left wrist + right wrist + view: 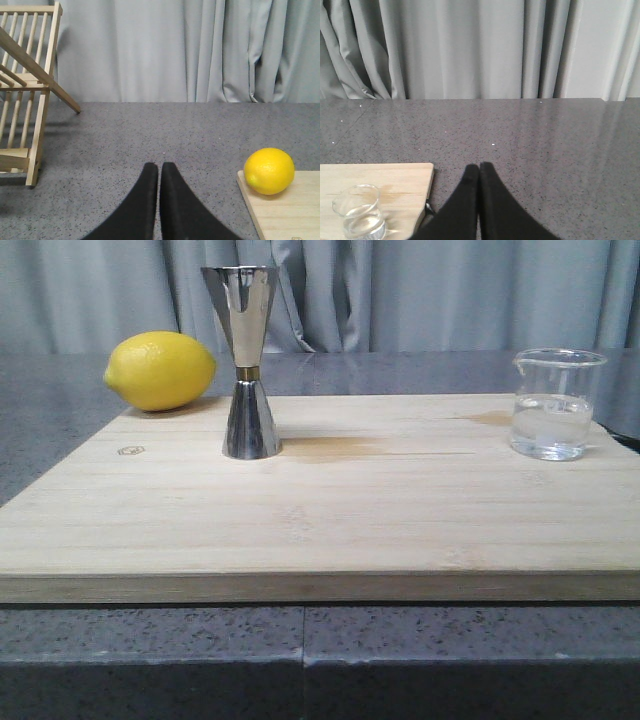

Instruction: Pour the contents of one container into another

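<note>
While both arms are waiting off the bamboo board (330,530), the task is sitting at its opening step: nothing is being grasped and no pouring is under way.

Item, source: glass beaker (556,403), standing upright at the far right of the board, holding a shallow measure of clear liquid, its lip facing left.

Item, target: steel jigger (246,360), standing upright on its smaller cup at the far left-centre of the board, well apart from the beaker, its wide mouth facing up.

Item, bystander: lemon (160,370), lying just left of the jigger at the board's far left corner.

Item, left gripper (159,172): fingers pressed together, holding nothing, hovering over grey counter (150,135) left of the board, near a wooden rack (25,95).

Item, right gripper (479,172): fingers likewise closed and holding nothing, hovering over counter just right of the board, the beaker lying near it.

Judgement, next move: the right claw is looking best placed. It will need to be opening wide enough to span the beaker, closing around its wall, then carrying it level across to the jigger's wide mouth without spilling.
</note>
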